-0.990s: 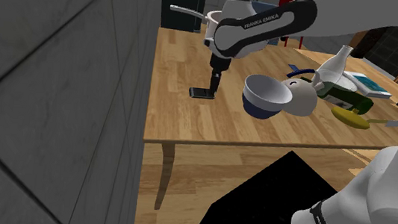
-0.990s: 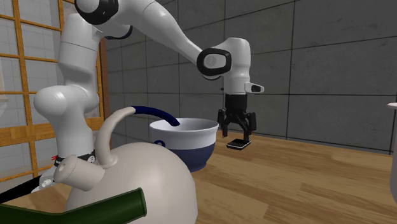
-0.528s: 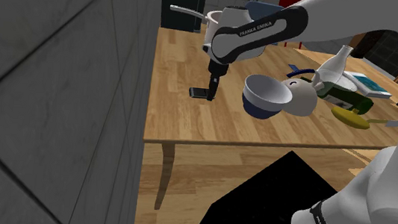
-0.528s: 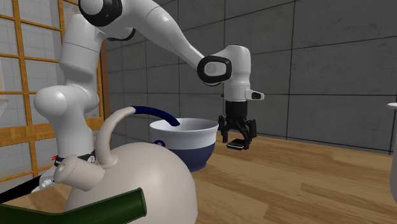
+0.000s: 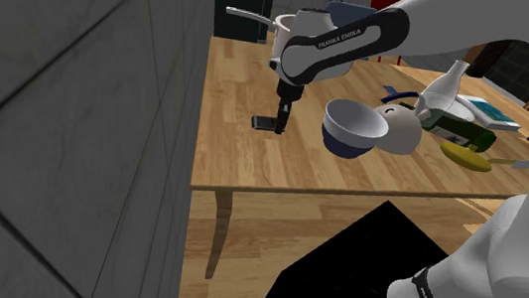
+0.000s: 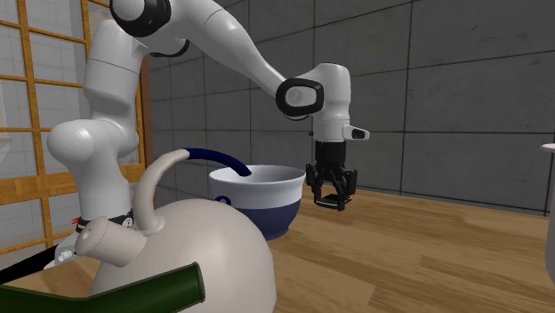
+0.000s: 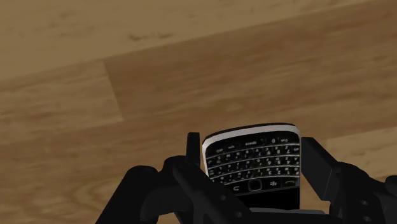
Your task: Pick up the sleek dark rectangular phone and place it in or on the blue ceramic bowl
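Note:
The dark phone (image 7: 254,167), with a small keyboard and a pale rim, lies flat on the wooden table (image 5: 251,162). My black gripper (image 7: 251,151) stands straight down over it, and its fingers press against the phone's two long sides. In the shoulder view the phone (image 5: 263,123) lies under the gripper (image 5: 277,122), a short way to the left of the bowl (image 5: 354,128). The bowl (image 6: 258,200) is white inside with a blue lower band and stands upright, close beside the gripper (image 6: 331,201) and phone (image 6: 331,204).
A white kettle (image 6: 178,258) with a dark handle and a green bottle (image 5: 459,128) stand just past the bowl. A metal pot (image 5: 282,30) sits at the table's back. A grey wall (image 5: 77,105) runs along the table's edge at the shoulder view's left.
The hand came down over the phone, then the wide-open fingers closed in against the phone's sides. The phone and bowl have not moved.

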